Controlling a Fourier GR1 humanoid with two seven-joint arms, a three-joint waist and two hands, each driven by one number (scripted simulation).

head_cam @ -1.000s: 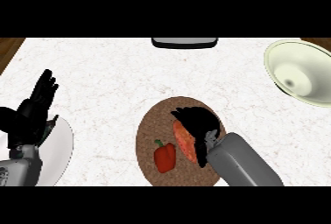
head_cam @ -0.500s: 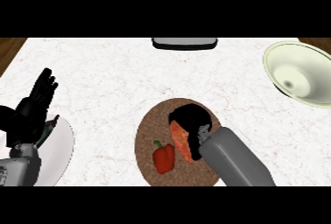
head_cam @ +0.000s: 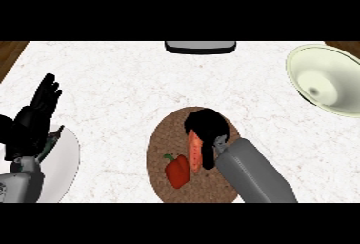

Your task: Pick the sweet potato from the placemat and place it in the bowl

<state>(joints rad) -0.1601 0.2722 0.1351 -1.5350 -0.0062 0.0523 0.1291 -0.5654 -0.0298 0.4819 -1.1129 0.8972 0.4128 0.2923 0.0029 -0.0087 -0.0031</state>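
Note:
An orange sweet potato [head_cam: 195,150] lies on the round brown placemat [head_cam: 160,147] near the counter's front. My right hand [head_cam: 205,125] is right over it, fingers curled down round its upper end and hiding part of it. The pale green bowl [head_cam: 329,78] stands at the far right, well away from the hand. My left hand [head_cam: 38,112] rests open at the left edge, fingers up.
A red bell pepper [head_cam: 178,171] lies on the placemat just left of the sweet potato. A white plate [head_cam: 65,164] sits at the lower left under my left forearm. A dark grey object [head_cam: 200,46] is at the counter's far edge.
My right hand has stayed over the sweet potato and its fingers have curled round it. The left hand has stayed still.

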